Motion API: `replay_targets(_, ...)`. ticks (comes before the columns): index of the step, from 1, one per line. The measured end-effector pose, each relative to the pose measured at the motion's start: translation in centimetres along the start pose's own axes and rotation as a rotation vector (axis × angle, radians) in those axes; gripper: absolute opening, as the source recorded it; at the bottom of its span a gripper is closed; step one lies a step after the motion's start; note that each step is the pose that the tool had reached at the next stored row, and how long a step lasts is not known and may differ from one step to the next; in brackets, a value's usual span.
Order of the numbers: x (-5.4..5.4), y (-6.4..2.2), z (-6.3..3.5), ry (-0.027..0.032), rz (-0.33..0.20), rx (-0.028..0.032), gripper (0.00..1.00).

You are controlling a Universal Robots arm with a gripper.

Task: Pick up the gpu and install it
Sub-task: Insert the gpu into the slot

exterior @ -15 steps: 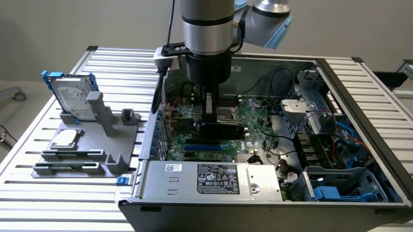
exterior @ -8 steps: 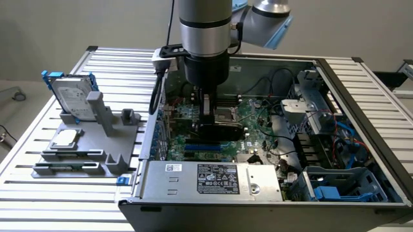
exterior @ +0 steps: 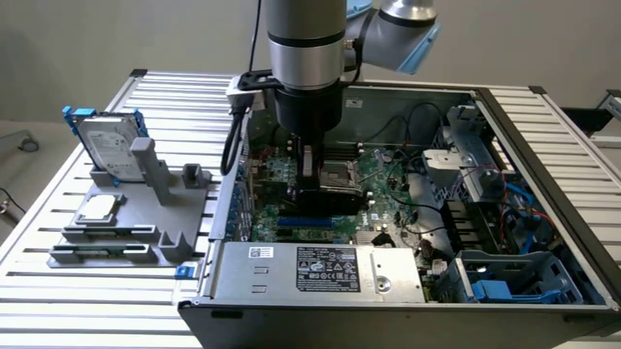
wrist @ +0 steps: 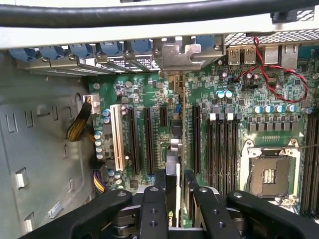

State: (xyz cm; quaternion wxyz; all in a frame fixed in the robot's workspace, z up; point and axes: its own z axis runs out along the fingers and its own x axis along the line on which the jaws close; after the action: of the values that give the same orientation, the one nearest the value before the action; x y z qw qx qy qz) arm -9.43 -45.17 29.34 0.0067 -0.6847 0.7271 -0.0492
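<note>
Gpu (wrist: pixel 172 155) in end effector (wrist: pixel 174 175): wrist view edge-on, exterior view black shroud.

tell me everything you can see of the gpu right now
The gpu is a thin card, edge-on in the wrist view, standing upright over the expansion slots of the motherboard inside the open case. Its silver end bracket sits at the case's rear slot openings. The exterior view shows its black shroud. The jaws clamp both faces. Whether it is seated cannot be told.
</note>
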Motion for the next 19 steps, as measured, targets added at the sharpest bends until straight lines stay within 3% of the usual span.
replay_targets(11,0.19,0.29,0.37,-0.0022,0.030,-0.0021,0.26)
replay_targets(19,0.58,0.32,0.51,-0.0267,0.033,-0.0040,0.26)
